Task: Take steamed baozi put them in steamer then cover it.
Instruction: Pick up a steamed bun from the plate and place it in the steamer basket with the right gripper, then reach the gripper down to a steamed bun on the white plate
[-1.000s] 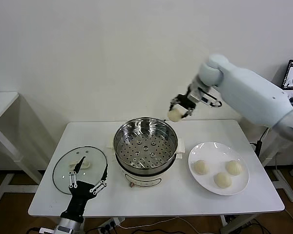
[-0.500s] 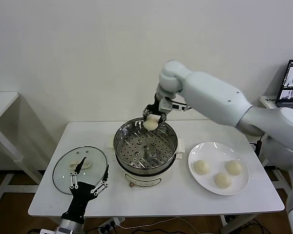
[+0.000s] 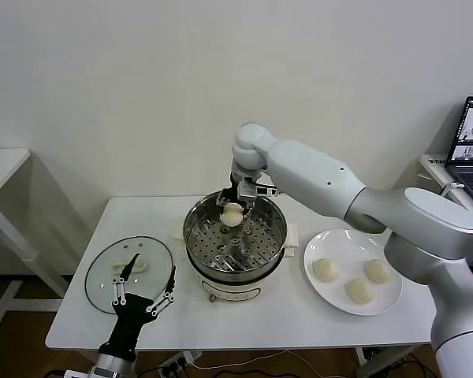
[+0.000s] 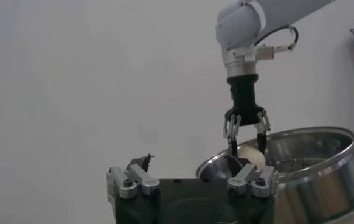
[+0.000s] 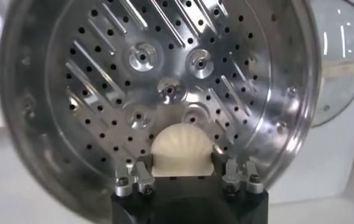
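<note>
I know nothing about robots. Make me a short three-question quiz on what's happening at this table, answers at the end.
1. True or false: the lid is on the steamer.
2. How many buns lie on the plate?
3. What does the right gripper hold? A) the lid B) a bun C) nothing

Key:
1. False. The lid lies flat on the table, on the steamer's left, near the open left gripper.
2. Three.
3. B. It is shut on a bun held over the steamer's empty perforated tray.
</note>
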